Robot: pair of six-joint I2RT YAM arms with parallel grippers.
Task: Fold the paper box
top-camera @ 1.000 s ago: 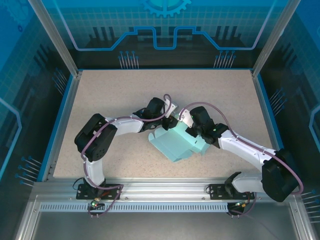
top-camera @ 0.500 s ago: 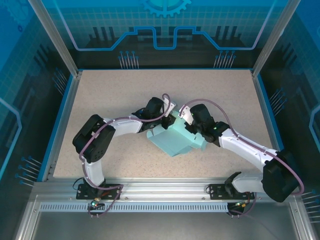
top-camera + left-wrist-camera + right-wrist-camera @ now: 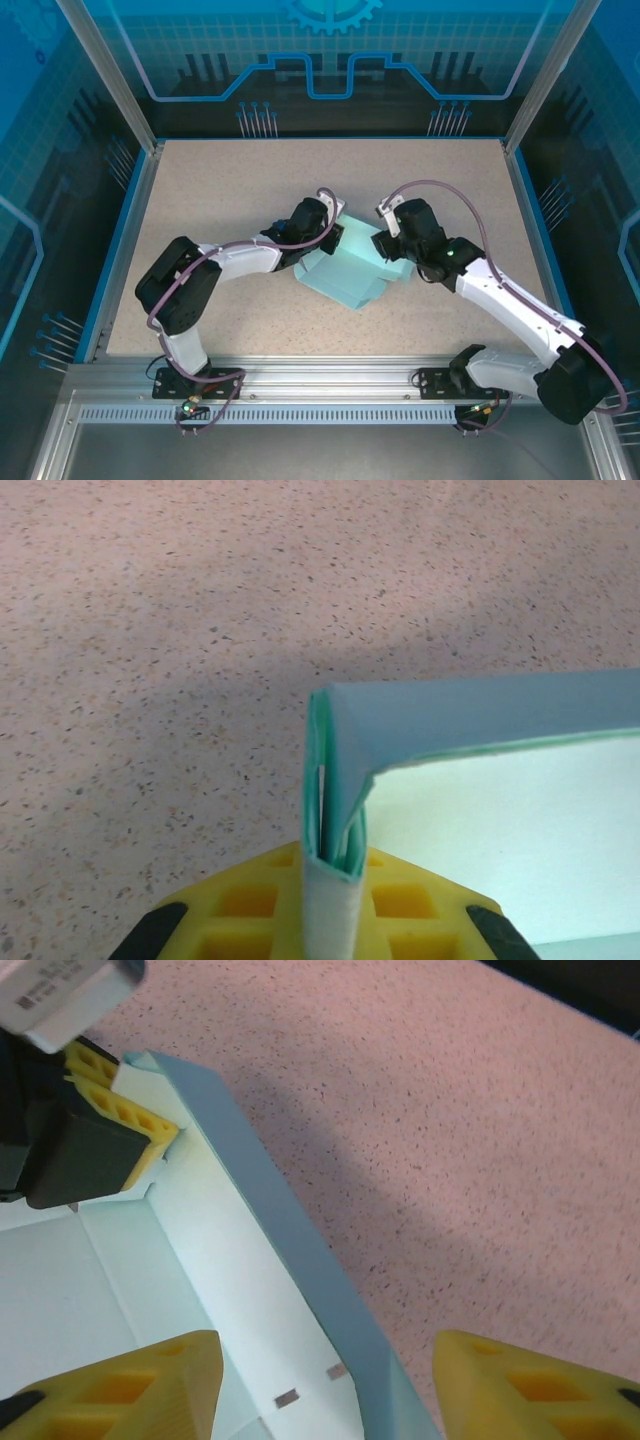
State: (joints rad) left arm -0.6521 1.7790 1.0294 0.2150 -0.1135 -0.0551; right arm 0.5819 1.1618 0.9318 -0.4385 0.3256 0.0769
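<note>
Pale cyan paper box (image 3: 352, 283) lies mid-frame on the speckled table (image 3: 220, 190); our left gripper (image 3: 333, 240) pinches its wall, while our right gripper (image 3: 387, 246) gapes empty beside it.

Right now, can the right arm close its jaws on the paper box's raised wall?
Not yet: the right arm has open jaws above the wall of the paper box, nothing between. The left arm pinches its far corner, so keep clear.
</note>
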